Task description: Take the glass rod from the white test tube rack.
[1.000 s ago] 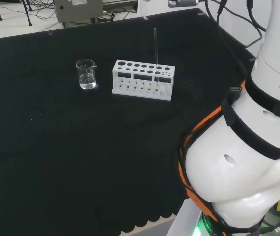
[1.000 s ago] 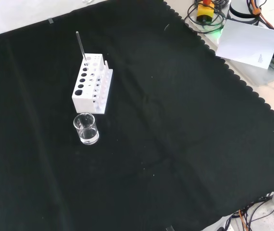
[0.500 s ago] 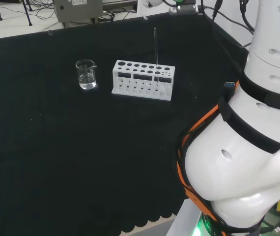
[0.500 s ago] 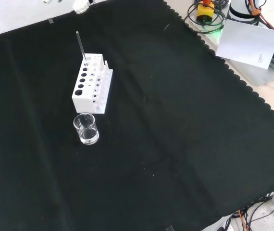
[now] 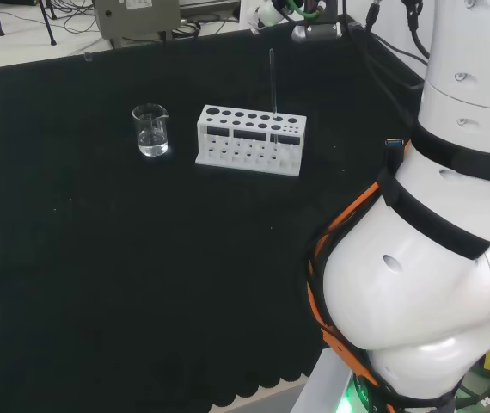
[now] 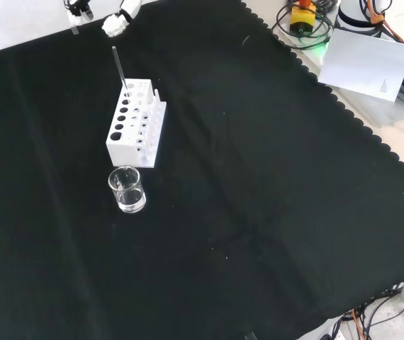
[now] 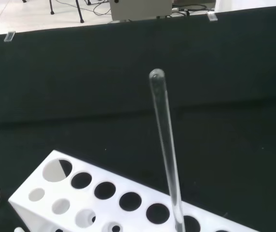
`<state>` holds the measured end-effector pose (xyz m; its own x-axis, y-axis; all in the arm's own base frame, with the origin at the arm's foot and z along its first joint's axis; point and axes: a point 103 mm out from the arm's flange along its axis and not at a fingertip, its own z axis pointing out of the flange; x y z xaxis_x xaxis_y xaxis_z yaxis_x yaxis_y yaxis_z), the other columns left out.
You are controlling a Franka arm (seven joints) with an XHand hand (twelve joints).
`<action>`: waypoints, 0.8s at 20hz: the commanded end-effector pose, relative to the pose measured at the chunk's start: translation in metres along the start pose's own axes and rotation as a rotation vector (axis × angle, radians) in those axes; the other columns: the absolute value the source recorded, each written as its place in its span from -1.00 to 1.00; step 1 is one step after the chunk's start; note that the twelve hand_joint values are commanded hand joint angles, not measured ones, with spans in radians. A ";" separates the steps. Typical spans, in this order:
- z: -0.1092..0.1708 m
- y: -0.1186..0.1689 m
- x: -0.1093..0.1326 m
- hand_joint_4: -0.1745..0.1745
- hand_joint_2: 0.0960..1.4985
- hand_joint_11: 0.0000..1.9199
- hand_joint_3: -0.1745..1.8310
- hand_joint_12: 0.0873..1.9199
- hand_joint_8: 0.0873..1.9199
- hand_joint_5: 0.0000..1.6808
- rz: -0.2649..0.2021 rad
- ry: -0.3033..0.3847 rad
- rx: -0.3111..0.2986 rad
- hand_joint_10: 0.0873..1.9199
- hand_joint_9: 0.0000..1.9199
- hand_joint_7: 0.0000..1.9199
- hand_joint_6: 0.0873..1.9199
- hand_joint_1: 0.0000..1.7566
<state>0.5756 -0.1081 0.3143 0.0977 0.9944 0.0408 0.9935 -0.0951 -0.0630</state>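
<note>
Front view shows the robot hand (image 6: pixel 120 18) newly arrived over the desk's far edge, fingers relaxed and empty, just beyond the glass rod (image 6: pixel 119 69) standing upright in the white test tube rack (image 6: pixel 135 126), so grasping seems imminent.

1 glass rod (image 5: pixel 272 82), 1 rack (image 5: pixel 250 139), 1 beaker (image 5: pixel 150 130).
</note>
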 end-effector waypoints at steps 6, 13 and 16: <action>0.026 -0.007 0.006 -1.00 0.15 -0.28 -0.36 0.37 0.12 -0.67 -0.010 -0.014 0.030 0.09 -0.08 -0.29 -0.06 -0.29; 0.036 -0.010 0.005 -1.00 0.14 -0.10 -0.35 0.35 0.16 -0.63 -0.016 -0.016 0.022 0.22 0.05 -0.24 -0.01 -0.27; 0.041 -0.010 0.004 -1.00 0.14 0.01 -0.35 0.36 0.18 -0.61 -0.014 -0.025 0.024 0.26 0.09 -0.21 0.00 -0.26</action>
<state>0.5647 -0.1005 0.2788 0.0818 0.9964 0.0237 0.9933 -0.0795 -0.0843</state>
